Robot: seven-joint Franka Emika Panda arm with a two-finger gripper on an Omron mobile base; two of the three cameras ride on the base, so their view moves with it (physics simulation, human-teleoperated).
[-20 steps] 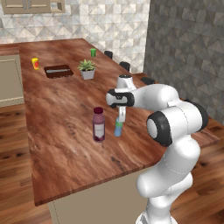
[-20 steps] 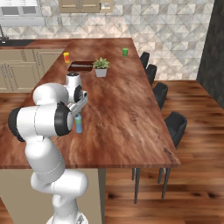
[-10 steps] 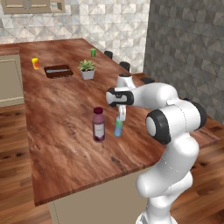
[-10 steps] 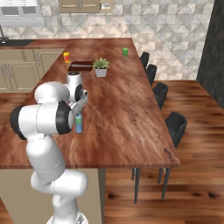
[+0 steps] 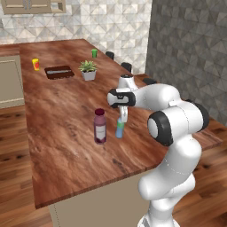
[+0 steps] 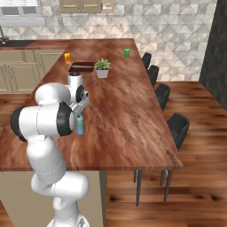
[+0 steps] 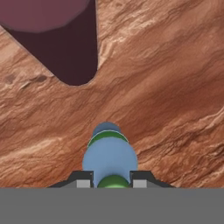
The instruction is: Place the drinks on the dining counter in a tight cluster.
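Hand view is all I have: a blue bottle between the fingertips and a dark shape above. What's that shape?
Observer: The purple-capped bottle, upright on the counter, beside the blue bottle.
Operator: Is the blue one standing on the wood?
Observer: Yes, upright, with the gripper shut on its cap end.
Operator: Anything else nearby?
Observer: Farther along are a potted plant, a dark tray, an orange cup and a green cup.

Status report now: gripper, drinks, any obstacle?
Gripper shut on light-blue bottle, upright on dining counter. Purple-capped bottle close beside. Nothing in the way.
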